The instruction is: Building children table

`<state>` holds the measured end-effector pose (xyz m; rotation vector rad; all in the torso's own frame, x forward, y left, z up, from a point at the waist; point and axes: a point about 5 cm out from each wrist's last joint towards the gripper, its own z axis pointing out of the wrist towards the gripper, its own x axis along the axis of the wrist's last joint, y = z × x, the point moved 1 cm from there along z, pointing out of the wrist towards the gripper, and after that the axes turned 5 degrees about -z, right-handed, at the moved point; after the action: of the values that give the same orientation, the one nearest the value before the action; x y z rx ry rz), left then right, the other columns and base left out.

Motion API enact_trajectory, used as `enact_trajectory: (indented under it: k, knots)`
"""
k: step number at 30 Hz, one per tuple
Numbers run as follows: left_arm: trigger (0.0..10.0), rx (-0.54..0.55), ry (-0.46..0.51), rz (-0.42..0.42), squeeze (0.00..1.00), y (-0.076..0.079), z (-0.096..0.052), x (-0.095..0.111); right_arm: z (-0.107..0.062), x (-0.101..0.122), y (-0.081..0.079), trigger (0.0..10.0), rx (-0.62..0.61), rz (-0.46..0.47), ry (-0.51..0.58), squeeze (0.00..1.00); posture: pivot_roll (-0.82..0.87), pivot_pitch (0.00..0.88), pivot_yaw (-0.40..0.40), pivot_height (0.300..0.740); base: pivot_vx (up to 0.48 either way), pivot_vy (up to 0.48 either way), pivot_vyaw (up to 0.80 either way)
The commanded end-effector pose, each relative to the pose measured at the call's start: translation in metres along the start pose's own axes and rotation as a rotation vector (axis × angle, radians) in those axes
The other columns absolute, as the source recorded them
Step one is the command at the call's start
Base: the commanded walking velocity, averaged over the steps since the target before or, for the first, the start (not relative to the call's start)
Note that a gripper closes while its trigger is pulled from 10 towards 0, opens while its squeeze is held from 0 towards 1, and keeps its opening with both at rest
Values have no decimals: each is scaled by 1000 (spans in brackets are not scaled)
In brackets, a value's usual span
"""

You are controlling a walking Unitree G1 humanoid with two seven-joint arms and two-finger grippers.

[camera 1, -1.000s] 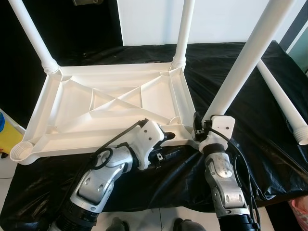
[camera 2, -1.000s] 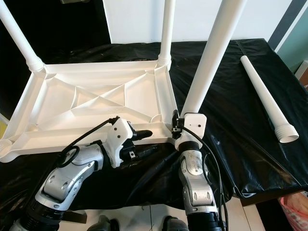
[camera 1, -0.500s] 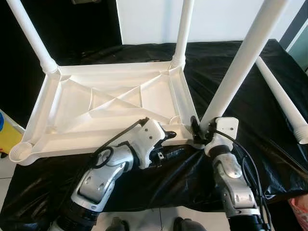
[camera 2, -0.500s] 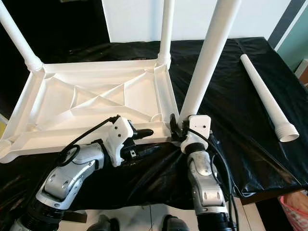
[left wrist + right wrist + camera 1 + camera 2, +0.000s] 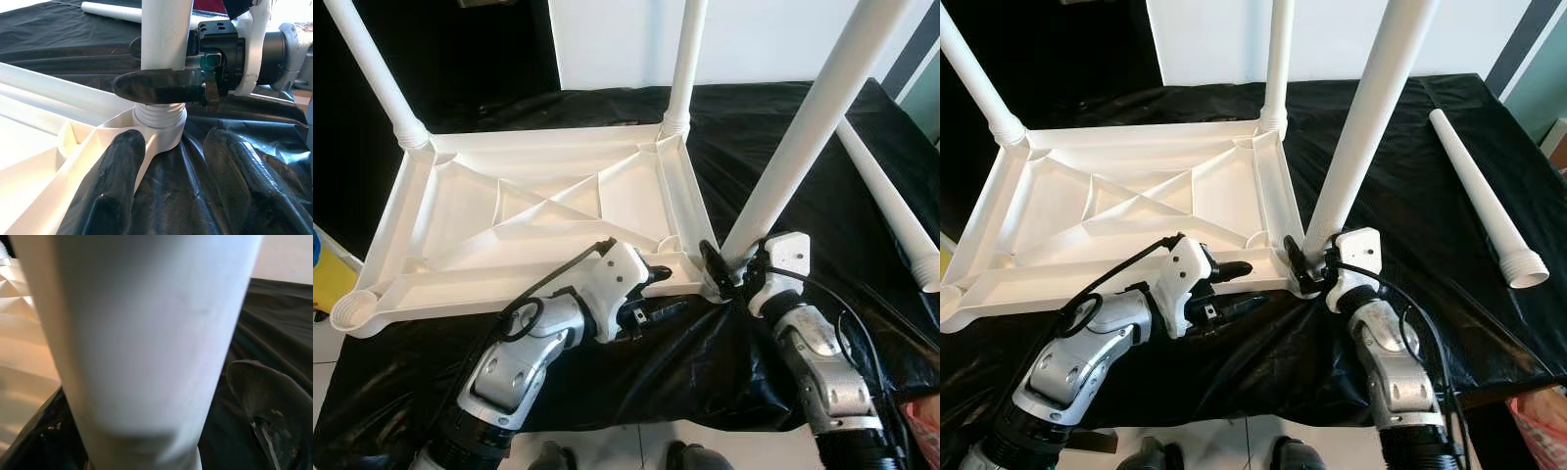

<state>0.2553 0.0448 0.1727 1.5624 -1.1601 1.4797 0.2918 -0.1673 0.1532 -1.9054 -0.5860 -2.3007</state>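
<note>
The white children's tabletop [image 5: 548, 206] lies upside down on a black sheet. Two legs [image 5: 377, 73] [image 5: 688, 64] stand in its far corners. A third leg [image 5: 803, 127] rises from the near right corner, its threaded base [image 5: 159, 115] in the socket. My right gripper [image 5: 713, 277] is shut on that leg just above the base, one finger [image 5: 161, 85] pressed across it. My left gripper [image 5: 658, 294] is open at the near rim beside that corner, one finger above the rim and one over the sheet. The near left socket [image 5: 354, 311] is empty.
A loose white leg [image 5: 1479, 196] lies on the black sheet [image 5: 783, 117] at the right, threaded end toward me. A yellow object [image 5: 328, 279] sits off the left edge and a pink thing [image 5: 925, 431] at the lower right. The sheet's front edge drops to tiled floor.
My right wrist and forearm have swung to the right around the leg's base, with the fingers staying on the leg. The left arm and the tabletop have stayed in place.
</note>
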Motion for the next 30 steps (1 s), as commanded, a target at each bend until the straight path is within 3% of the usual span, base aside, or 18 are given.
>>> enact_trajectory:
  k: [1,8,9,10,11,12,22,23,24,30]
  knots:
    - [10000,19,-10,-4,0,-2,1,-2,-1,-4,-1,10000,10,12,-7,0,-54,155,14,740,0,0,0]
    - [10000,7,-14,-13,0,2,0,-3,1,-7,4,10000,163,-18,-14,0,-56,171,17,740,0,0,0]
    - [10000,6,-15,-15,0,2,-1,-4,0,-8,5,6588,178,-24,-16,0,-55,173,19,740,0,0,0]
    - [10000,6,-15,-15,0,2,-1,-4,0,-8,5,6588,178,-24,-16,0,-55,173,19,740,0,0,0]
    - [10000,5,-17,-17,0,3,-1,-4,0,-8,6,4745,187,-29,-17,0,-55,176,21,740,0,0,0]
    - [10000,5,-18,-18,0,2,-2,-4,0,-8,7,0,198,-25,-13,0,-54,175,23,740,0,0,0]
    - [10000,6,-21,-22,0,1,-3,-4,-2,-12,8,0,193,-1,-21,0,-53,182,24,740,0,0,0]
    - [10000,6,-22,-21,0,1,-3,-4,-2,-13,8,2314,178,3,-27,0,-53,184,24,740,0,0,0]
    - [10000,5,-24,-21,0,1,-3,-4,-2,-14,9,10000,143,16,-35,0,-54,189,27,740,0,0,0]
    - [10000,4,-26,-23,0,0,-3,-5,-3,-17,10,10000,55,35,-57,0,-56,191,26,740,0,0,0]
